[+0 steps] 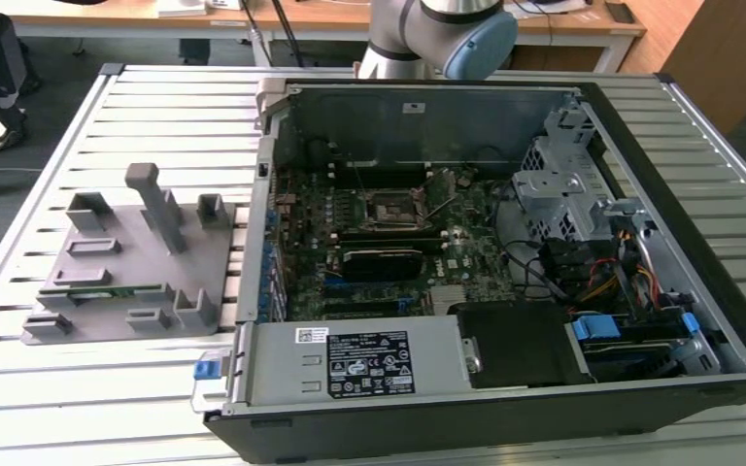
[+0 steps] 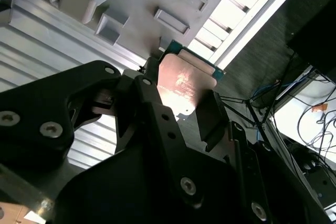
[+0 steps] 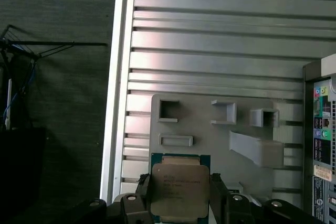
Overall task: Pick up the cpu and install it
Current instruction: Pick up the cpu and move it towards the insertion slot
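The cpu (image 3: 180,187), a flat square chip with a silvery metal top and a green-edged board, is held between the black fingers (image 3: 144,195) of my gripper (image 3: 181,199), which is shut on its two opposite sides. In the second wrist view the cpu (image 2: 185,83) catches the light between the same fingers (image 2: 152,95) of the gripper (image 2: 181,106). It hangs well above the grey plastic fixture (image 3: 205,140) on the slatted table. The dark square socket (image 1: 389,206) with its metal frame sits on the motherboard inside the open computer case (image 1: 684,320).
The grey fixture (image 1: 133,257) lies on the slatted table (image 1: 75,388) at the exterior view's left, with upright posts and a narrow green strip (image 1: 104,289) in it. The arm (image 1: 431,34) rises behind the case. Cables and drive bays fill the case's right side.
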Robot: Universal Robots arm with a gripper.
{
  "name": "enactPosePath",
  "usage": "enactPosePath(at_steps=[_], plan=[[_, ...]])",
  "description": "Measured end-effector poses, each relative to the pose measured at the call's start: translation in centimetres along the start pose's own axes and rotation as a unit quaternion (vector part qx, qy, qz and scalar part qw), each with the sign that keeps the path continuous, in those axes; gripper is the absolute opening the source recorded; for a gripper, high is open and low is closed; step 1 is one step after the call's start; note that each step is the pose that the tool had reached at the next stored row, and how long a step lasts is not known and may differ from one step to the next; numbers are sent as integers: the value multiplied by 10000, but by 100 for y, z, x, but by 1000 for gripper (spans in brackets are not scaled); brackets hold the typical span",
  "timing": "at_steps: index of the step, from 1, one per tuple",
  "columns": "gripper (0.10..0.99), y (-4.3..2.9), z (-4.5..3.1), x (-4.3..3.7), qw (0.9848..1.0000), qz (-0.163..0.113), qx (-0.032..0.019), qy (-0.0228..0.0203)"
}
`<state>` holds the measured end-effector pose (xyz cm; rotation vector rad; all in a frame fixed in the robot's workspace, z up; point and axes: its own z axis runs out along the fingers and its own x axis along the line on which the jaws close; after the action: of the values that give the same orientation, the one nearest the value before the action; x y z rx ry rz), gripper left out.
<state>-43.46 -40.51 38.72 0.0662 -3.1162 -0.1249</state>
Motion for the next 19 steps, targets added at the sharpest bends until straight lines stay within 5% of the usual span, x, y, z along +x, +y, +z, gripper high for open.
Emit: enactPosePath(at_steps=[19], plan=[[529,-11,-5,-300,10000,0,0,1]])
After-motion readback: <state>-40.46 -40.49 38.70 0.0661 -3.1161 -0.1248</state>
